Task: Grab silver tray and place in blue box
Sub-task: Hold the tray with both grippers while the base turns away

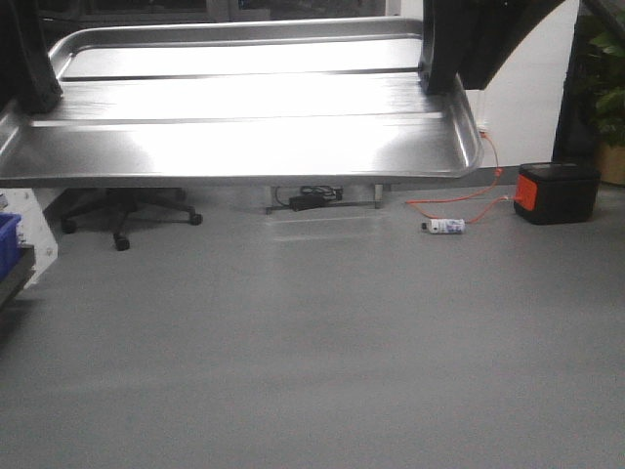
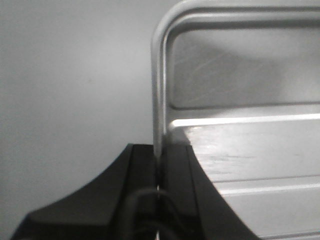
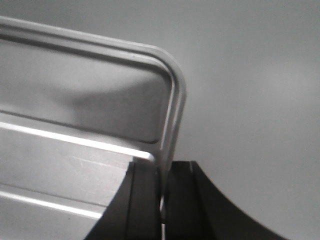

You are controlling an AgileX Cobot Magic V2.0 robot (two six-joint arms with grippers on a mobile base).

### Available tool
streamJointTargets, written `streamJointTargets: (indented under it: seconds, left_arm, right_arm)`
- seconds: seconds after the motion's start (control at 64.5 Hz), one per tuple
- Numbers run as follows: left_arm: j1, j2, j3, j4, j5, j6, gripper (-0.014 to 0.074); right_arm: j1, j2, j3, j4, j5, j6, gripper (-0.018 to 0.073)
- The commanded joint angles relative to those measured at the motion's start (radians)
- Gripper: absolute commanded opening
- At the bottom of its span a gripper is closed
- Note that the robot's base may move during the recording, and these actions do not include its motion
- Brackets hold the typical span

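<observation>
I've got the silver tray [image 1: 244, 127] up in the air, well clear of the floor [image 1: 312, 371]. It is roughly level and spans the top of the front view, with its two ribs running side to side. My left gripper [image 2: 160, 167] is pinched onto the rim of the tray's left end, its fingers [image 2: 142, 172] closed down to the thickness of the metal. My right gripper [image 3: 162, 187] grips the rim at the right end the same way. Low at the left border is a sliver of blue, possibly the blue box [image 1: 8, 239], but it's too cropped to be sure. An office chair [image 1: 122, 210] and an orange cable [image 1: 459, 200] sit on the floor behind.
</observation>
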Motion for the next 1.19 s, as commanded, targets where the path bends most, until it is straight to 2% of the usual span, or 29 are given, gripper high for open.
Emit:
streamJointTargets:
  seconds: [0.0, 1.178]
  left_arm:
    - [-0.006, -0.03, -0.026, 0.035, -0.003, 0.019, -0.0105]
    - [-0.006, -0.03, -0.026, 0.031, -0.006, 0.019, -0.0105]
  right_arm:
    - [-0.001, -0.039, -0.026, -0.065, -0.015, -0.024, 0.0056]
    - [-0.001, -0.039, -0.026, -0.066, -0.015, -0.024, 0.0056]
